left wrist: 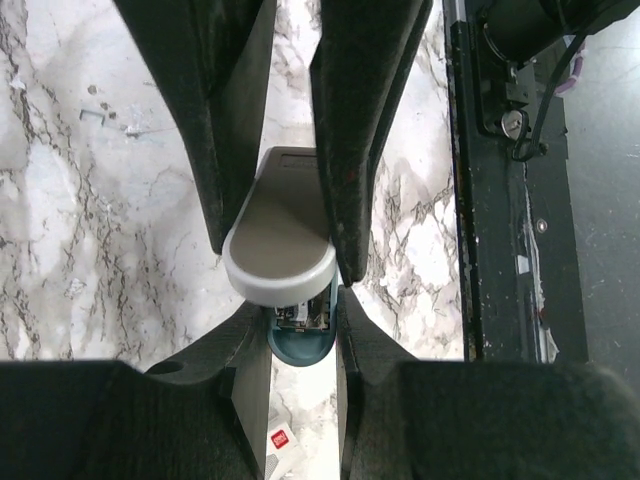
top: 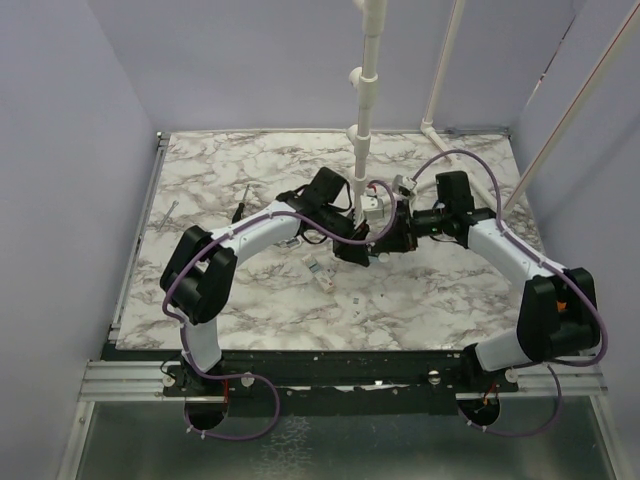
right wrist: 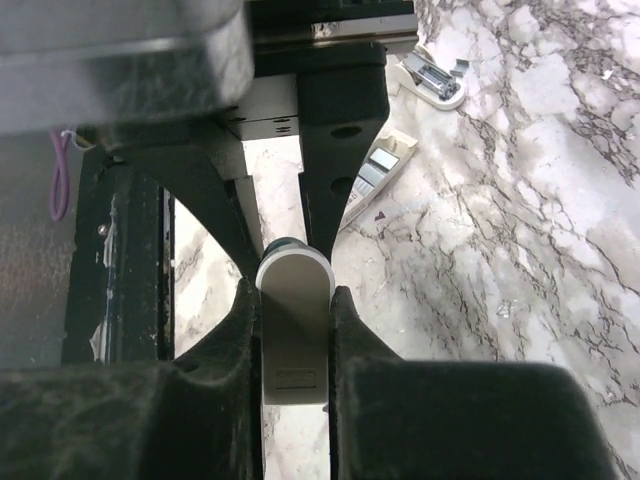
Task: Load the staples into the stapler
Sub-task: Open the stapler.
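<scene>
I was looking down on a marble-patterned table (top: 450, 290) boxed in by plain lavender walls (top: 70, 150) on the left, back and right. A white pipe stand (top: 368, 80) rose from the back middle. A black base rail (top: 330, 365) ran along the near edge, where the arms were bolted.

Both arms reached in and met just in front of the pipe stand, so the middle was crowded. The stapler (left wrist: 280, 245) was up off the marble there, caught between the two hands. My left gripper (left wrist: 297, 330) was closed partway, with its fingers (left wrist: 240, 380) pressed on either side of the teal end. The right gripper (right wrist: 293, 310) was closed narrowly on the white top from the opposite side. I could not tell whether a strip of staples sat inside.

A small white box (right wrist: 385, 168) lay on the marble just near-left of the hands. A few grey bits (left wrist: 95, 115) were scattered further off, and a slim tool (top: 167, 216) lay by the left edge. The right half and the near centre of the table offered open marble for moving.
</scene>
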You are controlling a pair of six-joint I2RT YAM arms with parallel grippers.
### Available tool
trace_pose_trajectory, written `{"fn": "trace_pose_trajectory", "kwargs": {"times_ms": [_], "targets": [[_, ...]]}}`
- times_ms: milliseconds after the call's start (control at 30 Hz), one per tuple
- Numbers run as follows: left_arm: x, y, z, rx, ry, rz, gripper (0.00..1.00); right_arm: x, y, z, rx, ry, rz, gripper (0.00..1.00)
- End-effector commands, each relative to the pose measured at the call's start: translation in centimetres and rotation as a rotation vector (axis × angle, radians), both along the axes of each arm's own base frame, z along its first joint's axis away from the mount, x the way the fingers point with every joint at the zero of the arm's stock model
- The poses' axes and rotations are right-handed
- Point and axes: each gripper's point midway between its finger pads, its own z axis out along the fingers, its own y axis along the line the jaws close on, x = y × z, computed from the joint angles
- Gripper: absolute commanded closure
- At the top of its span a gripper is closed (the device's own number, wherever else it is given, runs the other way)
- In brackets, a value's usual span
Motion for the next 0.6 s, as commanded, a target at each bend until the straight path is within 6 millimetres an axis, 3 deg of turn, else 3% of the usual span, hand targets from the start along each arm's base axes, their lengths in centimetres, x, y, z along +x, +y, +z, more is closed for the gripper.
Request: {"fn": "trace_pose_trajectory", "kwargs": {"times_ms": [0,267,567], "targets": [[0.7,0.8,-0.7,-0.017,-0.018,-0.006,1.00,2.0,-1.4,3.0,0.051,-0.051,-0.153,0.99],[1.2,0.5,-0.9,-0.061,0.000,0.022,1.00,4.2,-3.1,4.8,0.098,-0.049,-0.278,0.99],[2.4,-1.2,-1.6,-0.124,0.138,0.166,1.00,7.2,-5.7,7.3,0.163,-0.053,-0.453,0.99]]}}
